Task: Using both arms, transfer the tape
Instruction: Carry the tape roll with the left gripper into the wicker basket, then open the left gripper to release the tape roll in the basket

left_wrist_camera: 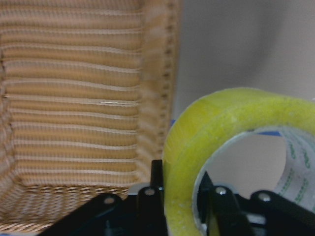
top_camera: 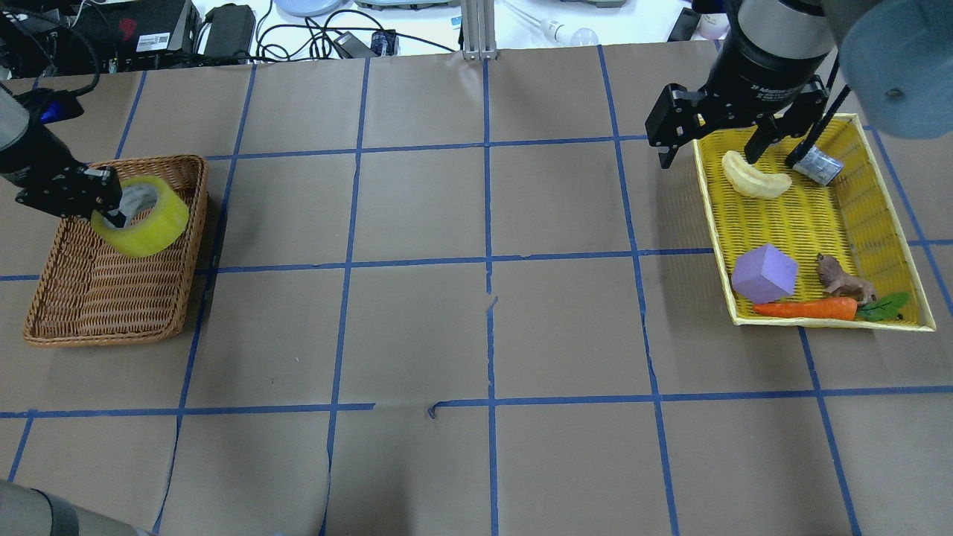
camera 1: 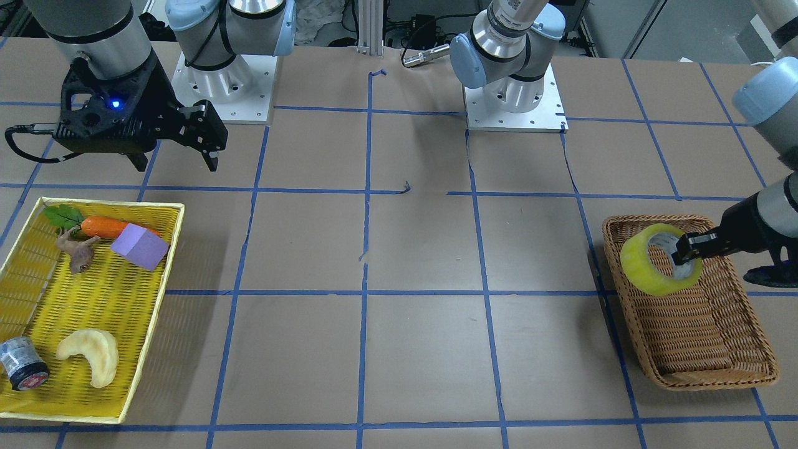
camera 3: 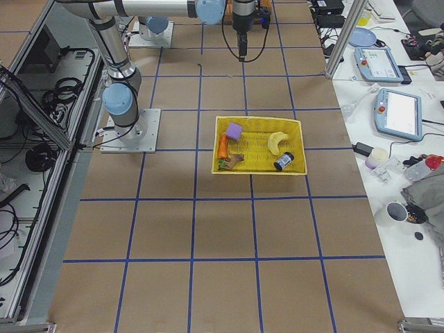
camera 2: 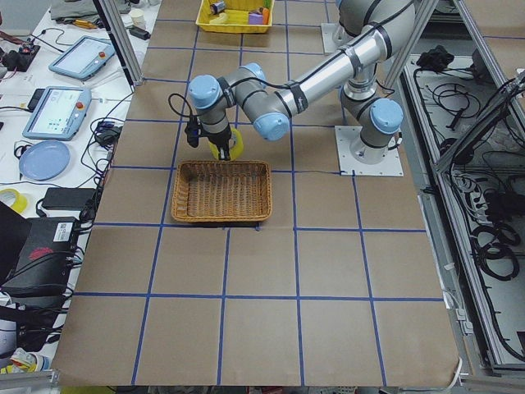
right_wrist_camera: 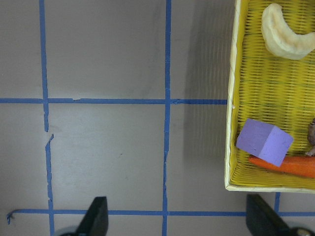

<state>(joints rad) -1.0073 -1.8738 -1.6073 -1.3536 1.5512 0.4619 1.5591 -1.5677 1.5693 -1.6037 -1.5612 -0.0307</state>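
The yellow tape (camera 1: 648, 265) is a wide ring with a whitish core. My left gripper (camera 1: 682, 249) is shut on its wall, one finger inside the core and one outside. It holds the roll tilted above the corner of a brown wicker basket (camera 1: 704, 368). The overhead view shows the same tape (top_camera: 153, 223), left gripper (top_camera: 112, 212) and basket (top_camera: 97, 313). The left wrist view shows the tape (left_wrist_camera: 221, 118) close up over the basket's rim (left_wrist_camera: 157, 73). My right gripper (camera 1: 176, 161) is open and empty, hanging by the edge of the yellow tray (camera 1: 93, 293); it also shows overhead (top_camera: 707, 152).
The yellow tray (top_camera: 811, 223) holds a purple block (top_camera: 763, 273), a carrot (top_camera: 808, 309), a toy animal (top_camera: 841, 281), a pale peeled banana (top_camera: 756, 181) and a small grey cylinder (top_camera: 817, 164). Brown paper with blue tape lines covers the table between tray and basket.
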